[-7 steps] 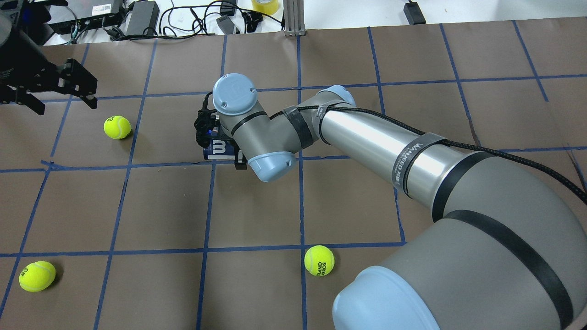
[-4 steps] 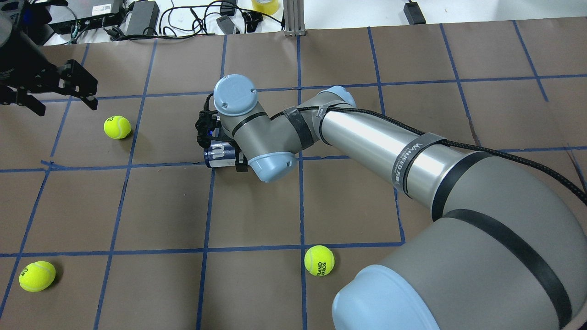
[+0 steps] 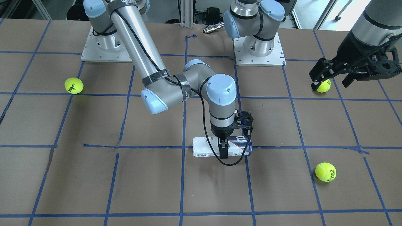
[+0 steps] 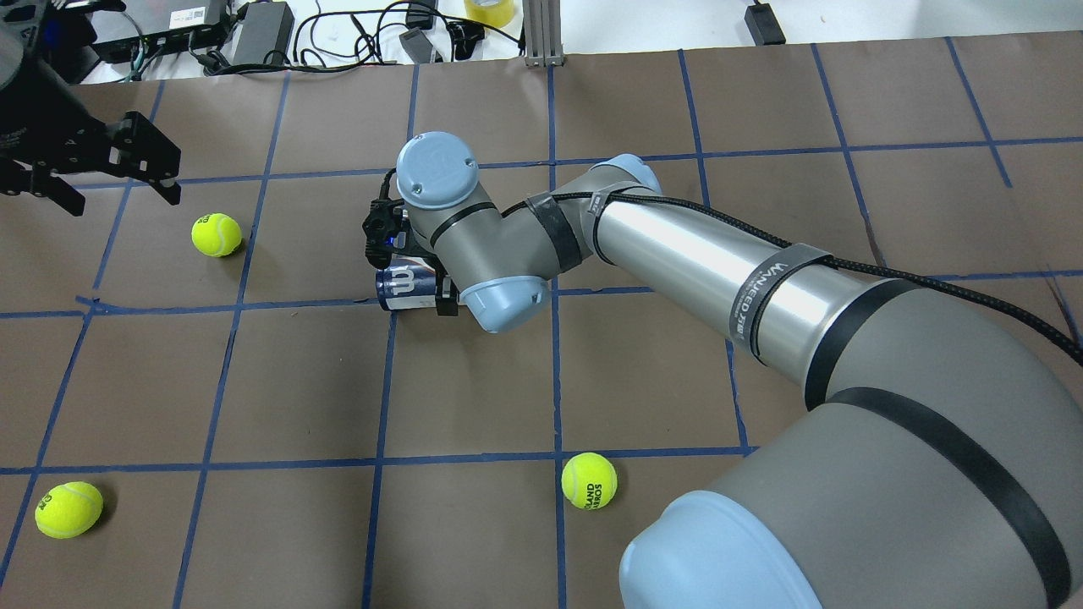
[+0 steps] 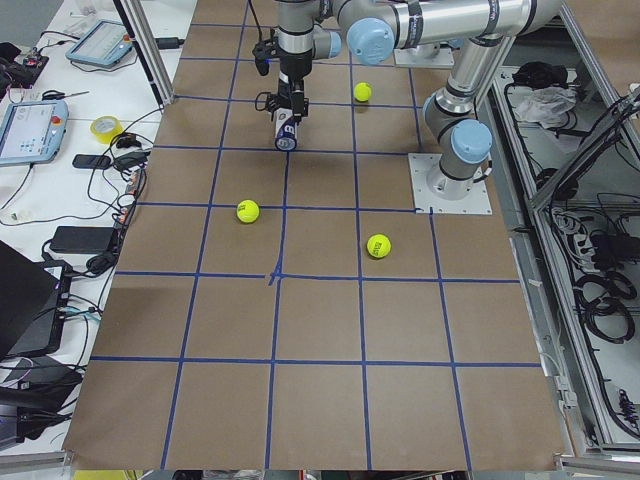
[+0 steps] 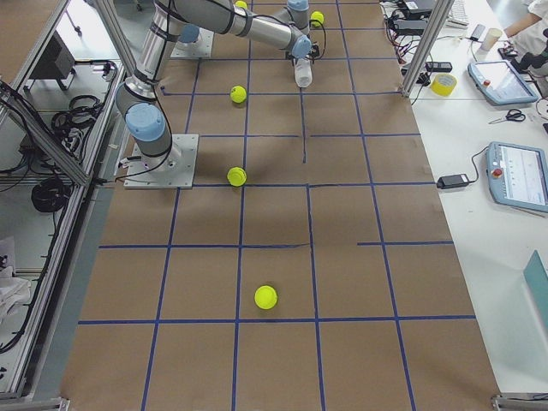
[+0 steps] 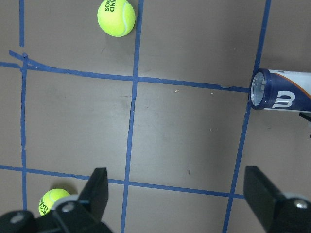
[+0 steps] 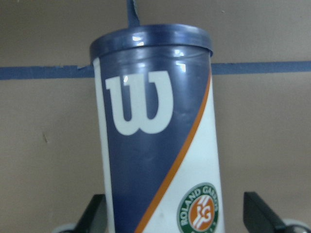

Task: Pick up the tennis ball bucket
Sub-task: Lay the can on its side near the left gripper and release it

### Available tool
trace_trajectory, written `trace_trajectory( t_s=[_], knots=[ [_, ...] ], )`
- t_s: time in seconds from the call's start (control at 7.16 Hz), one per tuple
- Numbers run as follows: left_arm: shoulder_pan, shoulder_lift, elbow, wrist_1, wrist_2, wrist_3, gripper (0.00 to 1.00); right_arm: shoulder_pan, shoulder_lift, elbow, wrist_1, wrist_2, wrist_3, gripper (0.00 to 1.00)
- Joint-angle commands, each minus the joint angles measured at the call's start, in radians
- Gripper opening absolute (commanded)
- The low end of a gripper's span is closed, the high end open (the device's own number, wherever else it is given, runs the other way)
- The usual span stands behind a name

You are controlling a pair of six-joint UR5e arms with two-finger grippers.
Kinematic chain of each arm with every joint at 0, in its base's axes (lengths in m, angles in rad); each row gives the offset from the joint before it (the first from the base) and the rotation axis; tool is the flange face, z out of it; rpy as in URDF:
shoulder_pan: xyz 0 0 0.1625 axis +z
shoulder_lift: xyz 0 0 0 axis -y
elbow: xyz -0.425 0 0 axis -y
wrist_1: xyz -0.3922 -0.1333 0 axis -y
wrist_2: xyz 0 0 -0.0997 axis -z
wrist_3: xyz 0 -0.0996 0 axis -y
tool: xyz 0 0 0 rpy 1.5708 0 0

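Observation:
The tennis ball bucket [image 3: 207, 147] lies on its side on the brown table, near a blue tape line. Its navy end with the white "W" [image 4: 404, 286] sticks out from under my right wrist. My right gripper [image 3: 223, 148] points straight down and straddles the can's middle. In the right wrist view the can [image 8: 155, 145] fills the space between the fingers [image 8: 95, 213], with a gap on one side, so the gripper is open. Far off over the table's left side, my left gripper [image 4: 118, 193] hangs open and empty. Its camera sees the can's rim end [image 7: 279, 96].
Five yellow-green tennis balls lie loose: one [image 4: 217, 234] near my left gripper, one [image 4: 68, 509] at the near left, one [image 4: 589, 480] near the centre front, two farther right. Cables and power bricks [image 4: 262, 30] line the far edge. A metal post [image 4: 541, 34] stands at the back.
My right wrist has shifted slightly over the can, and the can's navy end has moved a little toward the near side. The left arm has barely moved.

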Motion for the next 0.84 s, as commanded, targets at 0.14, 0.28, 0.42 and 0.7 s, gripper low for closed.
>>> trace_trajectory(
  t_s=[0.14, 0.28, 0.42, 0.7],
  knots=[
    [-0.002, 0.000, -0.002, -0.002, -0.002, 0.000, 1.00, -0.043, -0.098, -0.006, 0.115, 0.019, 0.048, 1.00],
    [0.002, -0.001, 0.000, -0.026, -0.020, 0.000, 1.00, -0.094, -0.163, -0.002, 0.209, 0.025, 0.087, 1.00],
    [0.003, -0.004, 0.000, -0.035, -0.053, 0.000, 1.00, -0.146, -0.230, -0.003, 0.307, 0.051, 0.089, 1.00],
    [0.003, -0.017, -0.003, -0.035, -0.126, 0.003, 1.00, -0.247, -0.374, -0.002, 0.487, 0.056, 0.121, 1.00]
  ],
)
